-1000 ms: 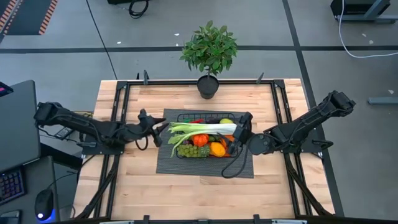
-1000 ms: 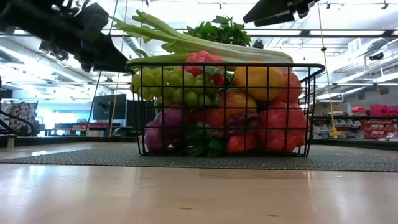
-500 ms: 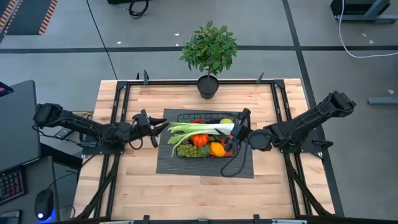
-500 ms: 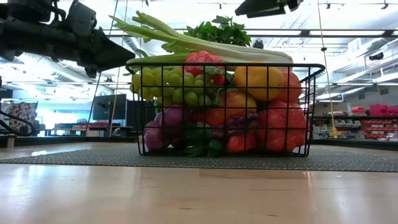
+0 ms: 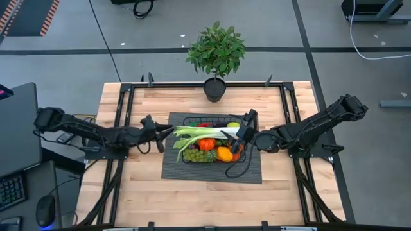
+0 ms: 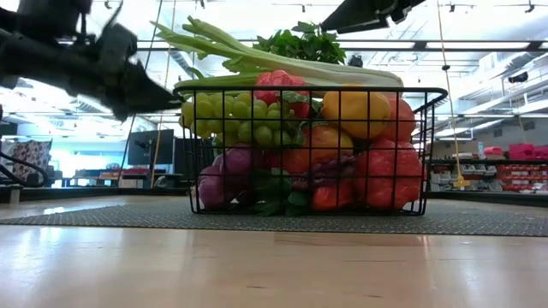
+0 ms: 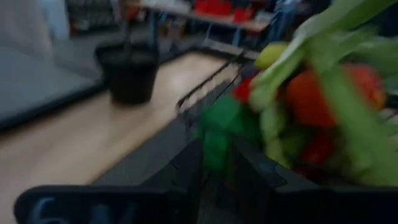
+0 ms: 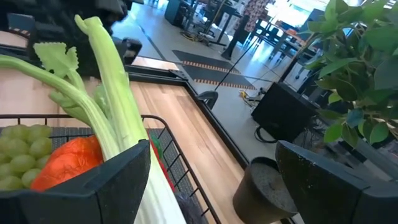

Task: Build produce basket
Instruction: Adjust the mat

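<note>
The basket (image 5: 209, 142) sits on the grey mat (image 5: 192, 172) mid-table, filled with produce (image 6: 300, 145). The right gripper (image 5: 244, 126) hovers spread wide above its right end, straddling the leek (image 8: 118, 106). The left gripper (image 5: 166, 133), just beside the left end, holds nothing; it is nearly closed

Left gripper (image 5: 168, 131): still just beside the basket's (image 5: 192, 119) left end, its fingers closer together than a second ago. Right gripper (image 5: 244, 125): moved further over the basket's right end, above the white end of the leek (image 5: 212, 133).
</note>
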`<state>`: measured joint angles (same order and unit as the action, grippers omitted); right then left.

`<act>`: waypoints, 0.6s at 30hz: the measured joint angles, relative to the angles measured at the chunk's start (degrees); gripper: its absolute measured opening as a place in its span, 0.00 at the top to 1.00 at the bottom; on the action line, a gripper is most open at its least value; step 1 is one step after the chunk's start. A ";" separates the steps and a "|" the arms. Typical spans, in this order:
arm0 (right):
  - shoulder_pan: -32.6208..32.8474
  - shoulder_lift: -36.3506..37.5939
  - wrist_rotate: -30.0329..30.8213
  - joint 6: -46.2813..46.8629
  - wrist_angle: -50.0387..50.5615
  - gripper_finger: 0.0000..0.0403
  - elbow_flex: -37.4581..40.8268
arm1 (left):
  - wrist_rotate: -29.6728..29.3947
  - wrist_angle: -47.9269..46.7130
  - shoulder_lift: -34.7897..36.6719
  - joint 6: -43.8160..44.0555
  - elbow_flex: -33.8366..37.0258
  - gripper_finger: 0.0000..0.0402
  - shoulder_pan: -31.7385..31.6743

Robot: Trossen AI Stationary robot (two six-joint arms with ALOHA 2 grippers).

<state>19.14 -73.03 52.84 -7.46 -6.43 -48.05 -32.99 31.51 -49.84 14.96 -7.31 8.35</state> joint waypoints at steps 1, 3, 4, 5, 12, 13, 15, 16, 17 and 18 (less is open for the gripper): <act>0.00 0.00 0.02 0.00 -0.10 0.13 0.00 | 0.38 -1.94 0.00 2.19 0.00 0.78 -0.26; 0.00 0.00 0.08 -0.02 -0.36 0.13 0.00 | 2.09 -4.74 -0.02 5.22 0.00 0.78 -0.50; 0.00 0.02 0.24 -0.02 -0.38 0.13 0.00 | 2.63 -5.62 -0.02 6.20 0.00 0.78 -0.47; 0.00 0.07 0.45 -0.02 -0.36 0.13 0.00 | 3.08 -6.38 -0.02 7.14 0.00 0.78 -0.47; 0.00 0.11 1.28 -0.28 -0.38 0.13 0.00 | 6.92 -17.94 -0.02 9.62 0.00 0.81 -1.87; 0.00 0.11 1.28 -0.47 -0.38 0.13 0.00 | 8.02 -19.30 -0.02 10.23 0.00 0.82 -2.18; -0.06 0.13 1.28 -0.61 -0.38 0.13 0.00 | 9.43 -21.17 -0.04 11.42 0.00 0.83 -2.44; -0.08 0.13 1.28 -0.63 -0.38 0.13 0.00 | 9.63 -21.52 -0.42 11.78 0.00 0.84 -2.38; -0.10 0.13 1.28 -0.65 -0.38 0.13 0.00 | 9.73 -21.55 -0.90 12.14 0.00 0.85 -2.30; -0.11 0.13 1.28 -0.66 -0.38 0.13 0.00 | 9.76 -21.67 -1.35 12.79 0.00 0.86 -2.19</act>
<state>19.03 -72.90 54.13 -8.12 -6.81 -48.05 -23.22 9.83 -51.19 27.75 -7.31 6.16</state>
